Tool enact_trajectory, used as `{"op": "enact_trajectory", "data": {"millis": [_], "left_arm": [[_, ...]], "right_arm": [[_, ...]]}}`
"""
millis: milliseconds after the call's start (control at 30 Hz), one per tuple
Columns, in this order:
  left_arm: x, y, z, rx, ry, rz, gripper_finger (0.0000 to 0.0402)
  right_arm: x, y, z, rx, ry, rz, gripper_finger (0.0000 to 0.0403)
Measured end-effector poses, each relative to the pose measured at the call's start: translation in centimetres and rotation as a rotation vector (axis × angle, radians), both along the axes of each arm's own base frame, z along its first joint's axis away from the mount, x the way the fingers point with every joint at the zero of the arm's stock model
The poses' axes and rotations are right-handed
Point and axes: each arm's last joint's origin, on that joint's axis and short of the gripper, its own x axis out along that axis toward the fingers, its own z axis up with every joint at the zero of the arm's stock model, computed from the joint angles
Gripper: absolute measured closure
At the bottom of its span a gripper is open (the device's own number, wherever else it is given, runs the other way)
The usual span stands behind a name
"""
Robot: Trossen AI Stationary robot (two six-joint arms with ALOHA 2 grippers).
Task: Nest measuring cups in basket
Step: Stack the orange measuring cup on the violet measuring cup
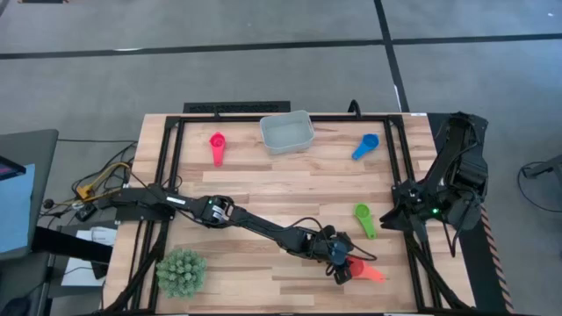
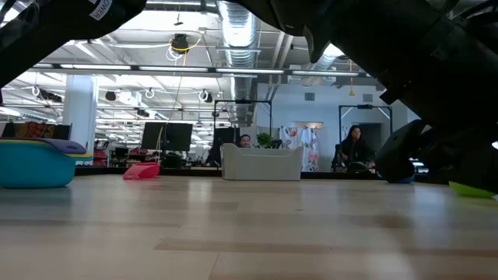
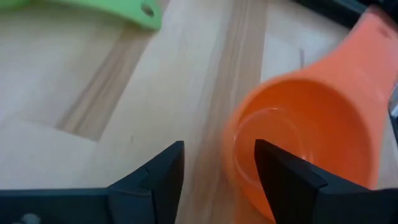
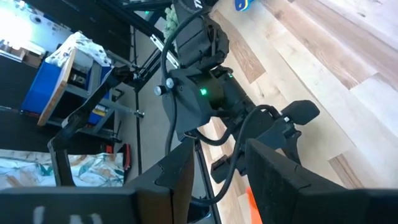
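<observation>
The orange measuring cup (image 1: pixel 367 271) lies near the table's near edge, bowl up. My left gripper (image 1: pixel 341 274) is at its bowl, open. In the left wrist view my left gripper (image 3: pixel 219 168) straddles the bowl's rim (image 3: pixel 231 146), one finger over the hollow and one outside. The green cup (image 1: pixel 364 220), blue cup (image 1: pixel 364 146) and red cup (image 1: pixel 217 147) lie apart on the wood. The pale basket (image 1: pixel 287 132) stands at the far edge. My right gripper (image 4: pixel 214 171) waits open at the table's right side. Other cups are in view. My left gripper comes at the orange cup's bowl (image 3: pixel 311 124) slanting down. One finger (image 3: pixel 280 177) stands in front of the hollow, and the other (image 3: pixel 165 171) is outside the wall. I cannot tell whether either finger touches the cup. The cup rests on the table.
A spiky green ball plant (image 1: pixel 181 270) sits at the near left corner. Black frame rails (image 1: pixel 171 158) run along the table's sides. My left arm (image 1: pixel 263 228) stretches across the near half. Bare wood lies between the basket and the cups.
</observation>
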Motion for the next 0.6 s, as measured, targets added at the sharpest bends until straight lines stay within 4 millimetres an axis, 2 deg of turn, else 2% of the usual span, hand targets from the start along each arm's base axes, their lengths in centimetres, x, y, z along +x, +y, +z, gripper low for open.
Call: {"op": "enact_trajectory", "data": {"millis": [167,400,600], "left_arm": [[-0.1,-0.1,-0.1,0.004,0.007,-0.004,0.0265],[0.0,0.7,-0.3,-0.029,0.060,-0.038,0.0386],[-1.2,2.3,1.8,0.033,0.205,-0.037,0.0388]], "right_arm": [[0.0,0.0,0.0,0.001,0.006,0.012,0.0236],[-0.1,-0.2,-0.2,-0.029,0.020,0.018,0.0247],[-0.2,-0.3,-0.4,-0.058,0.032,0.013,0.0259]]}}
